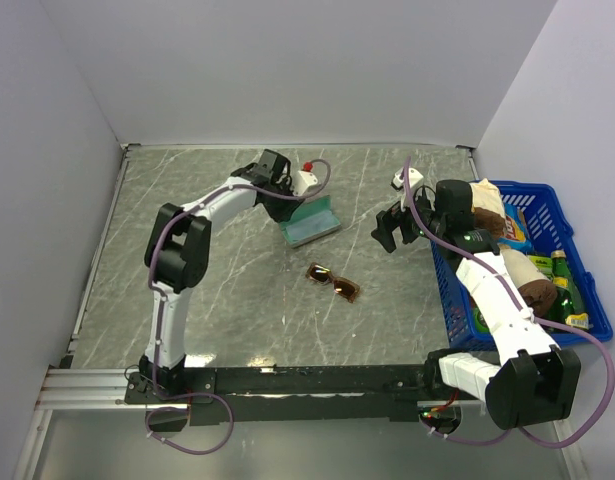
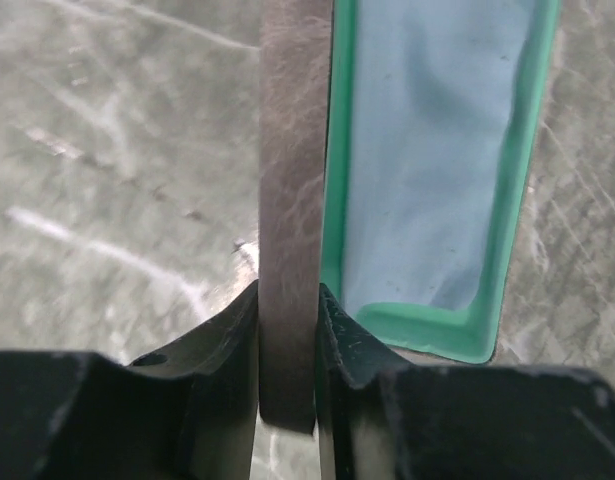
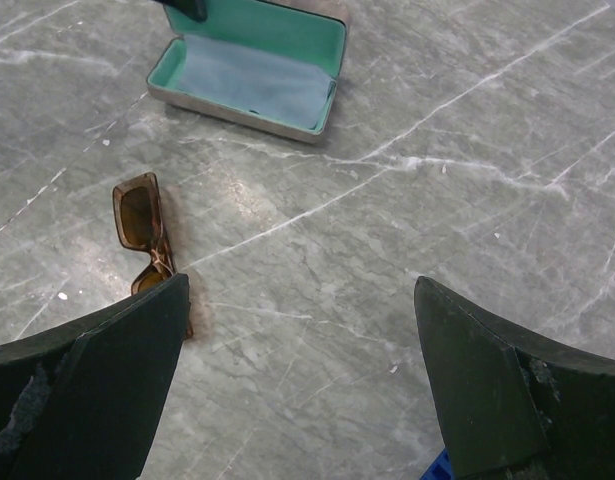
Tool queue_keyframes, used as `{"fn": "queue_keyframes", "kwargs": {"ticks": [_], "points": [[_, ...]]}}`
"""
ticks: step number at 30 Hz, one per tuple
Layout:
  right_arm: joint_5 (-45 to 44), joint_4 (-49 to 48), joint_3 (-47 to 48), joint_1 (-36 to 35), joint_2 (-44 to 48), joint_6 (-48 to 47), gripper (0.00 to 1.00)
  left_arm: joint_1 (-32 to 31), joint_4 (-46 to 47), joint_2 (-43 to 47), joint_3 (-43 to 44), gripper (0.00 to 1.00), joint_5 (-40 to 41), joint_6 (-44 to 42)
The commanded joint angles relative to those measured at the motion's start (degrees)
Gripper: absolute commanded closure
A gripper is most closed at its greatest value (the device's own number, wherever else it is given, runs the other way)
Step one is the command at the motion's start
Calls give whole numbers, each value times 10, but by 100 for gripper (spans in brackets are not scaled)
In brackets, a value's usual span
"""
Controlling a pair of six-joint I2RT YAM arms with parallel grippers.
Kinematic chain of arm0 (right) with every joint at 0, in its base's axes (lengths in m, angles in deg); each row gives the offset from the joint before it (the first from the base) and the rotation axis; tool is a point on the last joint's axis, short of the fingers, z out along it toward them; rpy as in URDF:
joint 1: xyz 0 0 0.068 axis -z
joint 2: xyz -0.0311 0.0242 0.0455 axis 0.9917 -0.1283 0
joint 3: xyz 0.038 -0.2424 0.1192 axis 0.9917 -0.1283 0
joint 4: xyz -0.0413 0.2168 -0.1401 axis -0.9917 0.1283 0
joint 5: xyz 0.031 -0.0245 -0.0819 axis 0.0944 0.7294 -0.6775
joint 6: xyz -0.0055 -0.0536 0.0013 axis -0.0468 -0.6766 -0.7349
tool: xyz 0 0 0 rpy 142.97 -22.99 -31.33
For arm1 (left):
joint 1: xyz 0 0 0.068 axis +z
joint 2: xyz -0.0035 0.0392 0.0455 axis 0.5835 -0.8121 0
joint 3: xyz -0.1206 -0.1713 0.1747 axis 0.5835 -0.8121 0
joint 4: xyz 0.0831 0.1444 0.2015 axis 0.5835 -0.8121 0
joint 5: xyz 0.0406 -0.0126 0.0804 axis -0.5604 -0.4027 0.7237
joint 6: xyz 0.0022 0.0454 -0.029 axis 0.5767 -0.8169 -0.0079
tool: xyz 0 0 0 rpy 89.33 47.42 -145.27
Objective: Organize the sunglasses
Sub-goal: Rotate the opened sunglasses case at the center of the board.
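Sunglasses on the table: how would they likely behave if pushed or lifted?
The sunglasses lie flat on the smooth table, so a push would probably slide them, not roll them. Their thin frame looks light and stiff, but likely fragile under a hard squeeze. The glossy lenses may be slippery to grip.

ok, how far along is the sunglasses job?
Done: the case is open, blue cloth lying inside. In hand: left gripper is clamped on the case's edge. Remaining: sunglasses lie on the table, apart from the case; right gripper is open and empty above the table.
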Motion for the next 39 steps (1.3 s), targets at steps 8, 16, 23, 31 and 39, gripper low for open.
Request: {"fn": "queue_keyframes", "kwargs": {"ticks": [8,16,23,31,39], "points": [[7,-8,23,3,6,-3,0,-24,109,126,-96,84,108,65],[7,-9,22,4,10,-2,0,-45,115,137,-115,94,213,117],[10,-8,22,4,11,-2,0,-45,150,157,-164,91,311,146],[10,-8,21,4,10,-3,0,-45,190,175,-217,89,371,156],[10,-8,21,4,8,-5,0,-45,210,187,-247,68,391,159]]}}
